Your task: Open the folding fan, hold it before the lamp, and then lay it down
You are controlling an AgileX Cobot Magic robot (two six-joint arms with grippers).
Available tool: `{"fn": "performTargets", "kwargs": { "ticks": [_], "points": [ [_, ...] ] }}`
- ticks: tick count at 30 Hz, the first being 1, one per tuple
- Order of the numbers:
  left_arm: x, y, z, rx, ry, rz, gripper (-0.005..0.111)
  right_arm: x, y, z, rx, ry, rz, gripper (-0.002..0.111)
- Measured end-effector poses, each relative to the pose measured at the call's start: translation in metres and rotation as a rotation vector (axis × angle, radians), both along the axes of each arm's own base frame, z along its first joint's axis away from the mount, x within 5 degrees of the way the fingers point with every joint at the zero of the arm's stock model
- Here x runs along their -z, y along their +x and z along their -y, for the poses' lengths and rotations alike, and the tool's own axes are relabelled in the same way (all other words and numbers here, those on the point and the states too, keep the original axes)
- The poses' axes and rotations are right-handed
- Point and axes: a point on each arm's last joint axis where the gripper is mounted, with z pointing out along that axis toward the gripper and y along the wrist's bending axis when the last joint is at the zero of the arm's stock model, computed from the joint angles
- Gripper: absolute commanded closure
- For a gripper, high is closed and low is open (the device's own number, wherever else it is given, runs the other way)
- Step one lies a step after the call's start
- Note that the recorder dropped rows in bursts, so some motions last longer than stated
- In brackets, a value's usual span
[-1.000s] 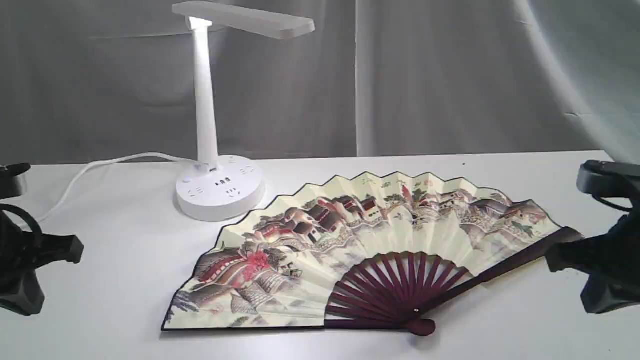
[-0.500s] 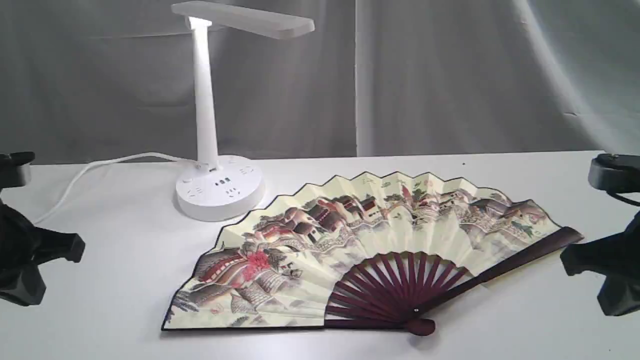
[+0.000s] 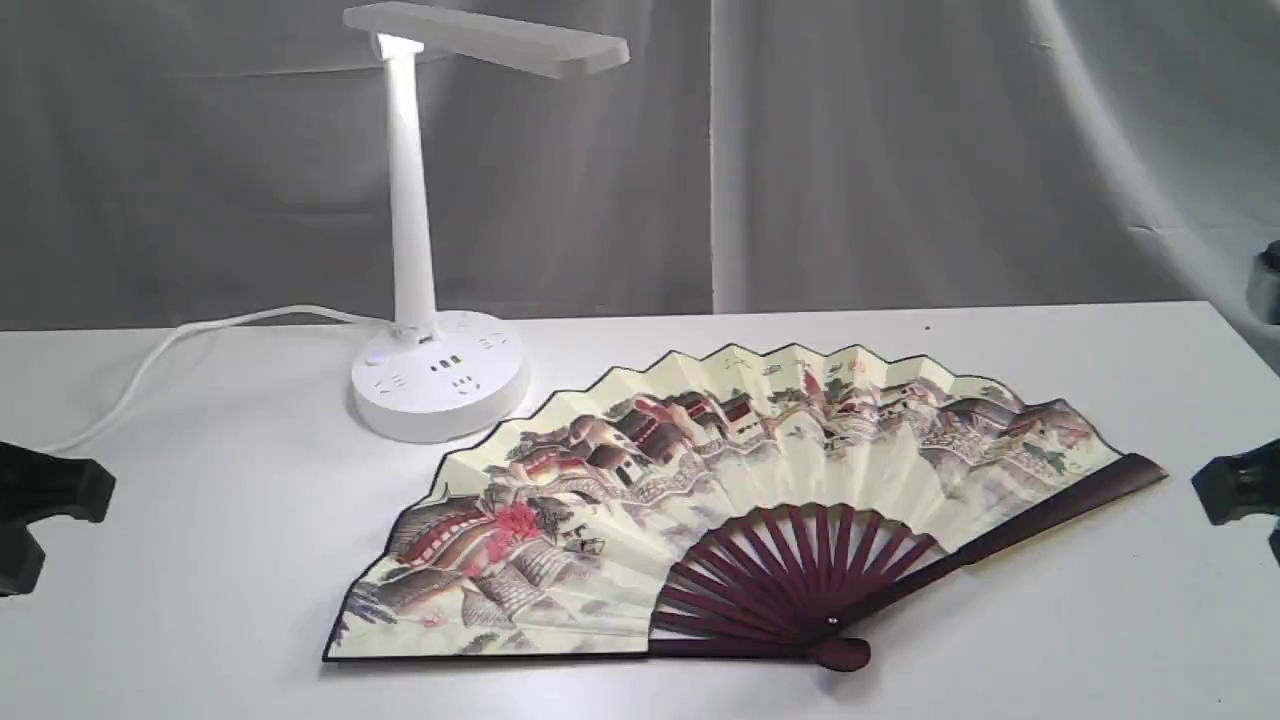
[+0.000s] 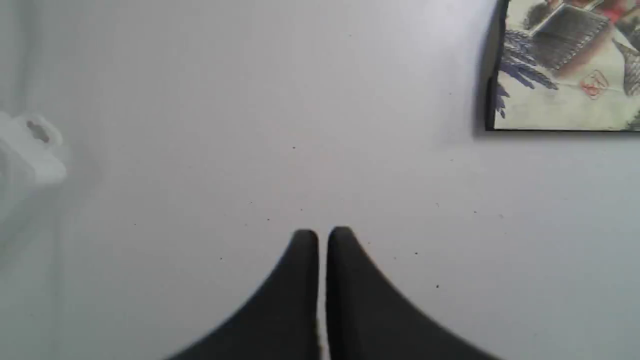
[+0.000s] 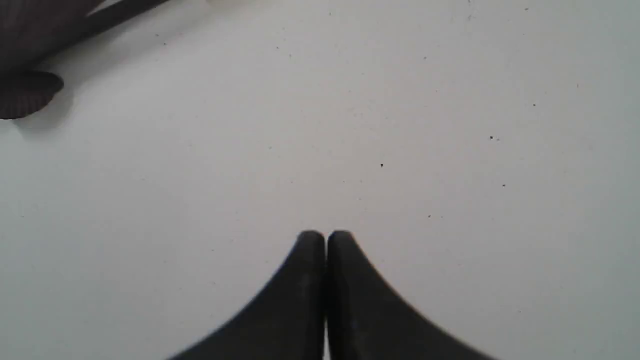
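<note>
The folding fan [image 3: 700, 480] lies spread wide on the white table [image 3: 250, 560], painted side up, maroon ribs fanning from the pivot near the front. Behind its left half stands the white lamp [image 3: 410, 230], head lit, on its round socket base. My left gripper [image 3: 50, 495] sits shut at the far left edge, well clear of the fan; the left wrist view has its tips [image 4: 322, 235] together over bare table with a fan corner [image 4: 565, 70] off to one side. At the far right edge my right gripper [image 3: 1235, 490] is shut, tips [image 5: 325, 237] together, the fan's pivot end [image 5: 25, 92] nearby.
The lamp's white cord [image 3: 180, 335] runs off to the left across the table. A grey curtain [image 3: 850, 150] hangs behind. A blurred white plug-like part [image 4: 30, 155] shows in the left wrist view.
Both arms have pulled outward to the edges of the exterior view, left arm leftward and right arm rightward. The fan and lamp have stayed put.
</note>
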Motion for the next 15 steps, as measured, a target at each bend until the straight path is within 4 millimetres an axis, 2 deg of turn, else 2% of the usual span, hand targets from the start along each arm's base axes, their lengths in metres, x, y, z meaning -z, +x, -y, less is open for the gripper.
{"fn": "performTargets", "kwargs": {
  "ticks": [15],
  "points": [
    [-0.047,-0.036,-0.003,0.024,0.044,0.198,0.107,-0.057,-0.041,-0.002,0.012,-0.022,0.225,0.108]
  ]
}}
